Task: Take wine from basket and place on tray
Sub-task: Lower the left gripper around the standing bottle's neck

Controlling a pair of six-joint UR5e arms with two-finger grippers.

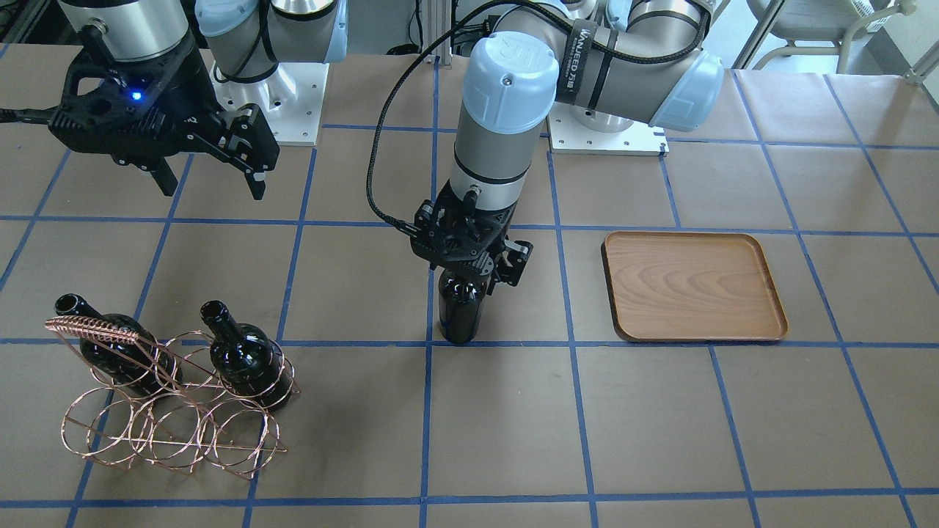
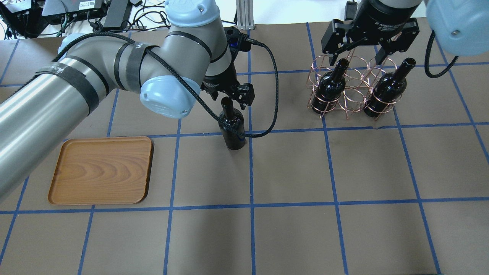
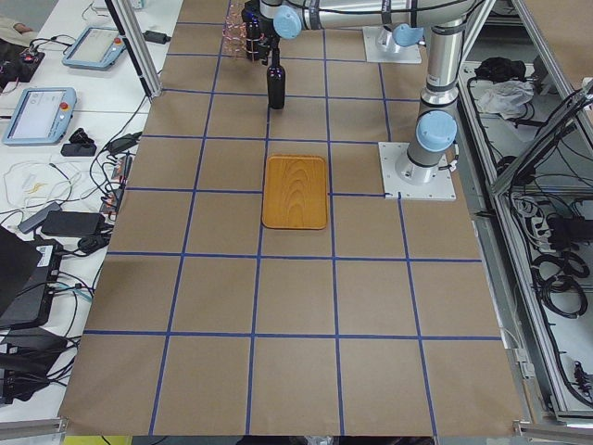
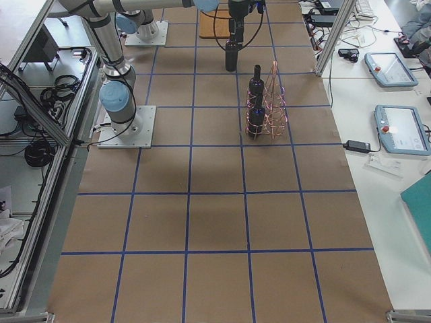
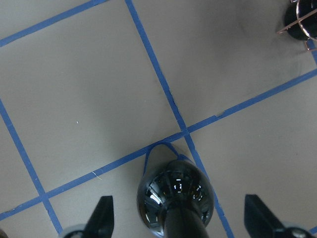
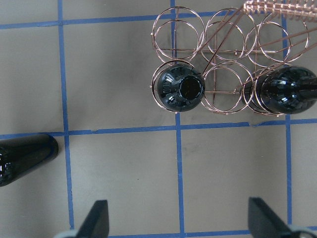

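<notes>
Jaws of the left gripper [image 5: 179, 209] stand wide apart on either side of the neck of the wine [image 1: 461, 312]. In the left wrist view you can see a gap between the glass and each finger, so nothing is clamped. That bottle stands upright on the table [image 1: 513, 425], right where two blue tape lines [image 1: 428, 411] cross, about midway between the tray and the basket.

Look to the robot's left and you find the tray [image 1: 693, 286], flat on the table and well apart from the bottle.

On the robot's right, the basket [image 1: 92, 328] holds the two other bottles [image 1: 242, 359] [image 1: 110, 345], one at each end of its row on the robot's side, necks pointing up.

You can see the right gripper [image 6: 179, 215] hanging in the air near the basket. Its jaws are also spread wide, with nothing between them.
</notes>
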